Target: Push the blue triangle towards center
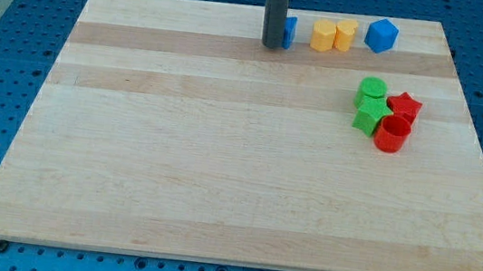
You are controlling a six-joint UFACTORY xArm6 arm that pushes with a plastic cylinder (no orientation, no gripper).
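My tip [273,45] has no gripper to open or close, just the rod end touching the blue triangle's [288,32] left side at the far edge. Board [219,169] centre is well apart; push barely started, nearly everything left.

My tip [272,44] touching the blue triangle [288,32] — near the wooden board's [218,178] top edge
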